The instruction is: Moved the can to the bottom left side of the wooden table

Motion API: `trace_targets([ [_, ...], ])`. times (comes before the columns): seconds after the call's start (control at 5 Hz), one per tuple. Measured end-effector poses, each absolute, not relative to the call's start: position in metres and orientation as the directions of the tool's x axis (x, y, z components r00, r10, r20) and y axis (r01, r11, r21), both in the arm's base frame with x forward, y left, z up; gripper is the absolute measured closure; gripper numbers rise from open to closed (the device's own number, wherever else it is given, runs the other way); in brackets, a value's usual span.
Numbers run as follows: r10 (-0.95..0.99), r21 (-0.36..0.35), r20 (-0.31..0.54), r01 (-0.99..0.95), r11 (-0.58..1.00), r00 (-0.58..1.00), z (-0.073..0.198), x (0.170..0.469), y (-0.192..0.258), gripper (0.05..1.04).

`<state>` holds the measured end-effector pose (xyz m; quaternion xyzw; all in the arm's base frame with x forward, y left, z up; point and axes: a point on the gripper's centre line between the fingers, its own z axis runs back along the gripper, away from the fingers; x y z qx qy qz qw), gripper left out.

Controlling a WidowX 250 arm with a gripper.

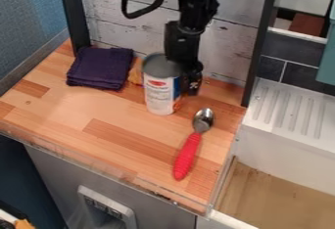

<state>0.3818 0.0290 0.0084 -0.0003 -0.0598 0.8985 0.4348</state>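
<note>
The black gripper (188, 80) hangs down from the top edge, close against the right side of the can and partly behind it. The can (159, 90), with a grey top and a white label, stands upright towards the back middle of the wooden table (78, 110). Its right side covers part of the gripper, so whether the can is held is not clear.
A folded dark purple cloth (100, 67) lies at the back left, and a yellowish item (136, 72) sits behind the can. A red-handled spoon (188, 155) lies front right. White boards stand behind; a sink (288, 140) adjoins on the right.
</note>
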Motion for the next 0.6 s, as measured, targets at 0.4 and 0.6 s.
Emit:
trace_targets([
  [0.4, 0.747, -0.158, 0.052, -0.744, -0.649, -0.663, 0.032, 0.362, 0.043, 0.083],
  [0.6, 0.735, -0.146, 0.091, -0.739, -0.657, -0.672, 0.029, 0.352, 0.058, 0.083],
])
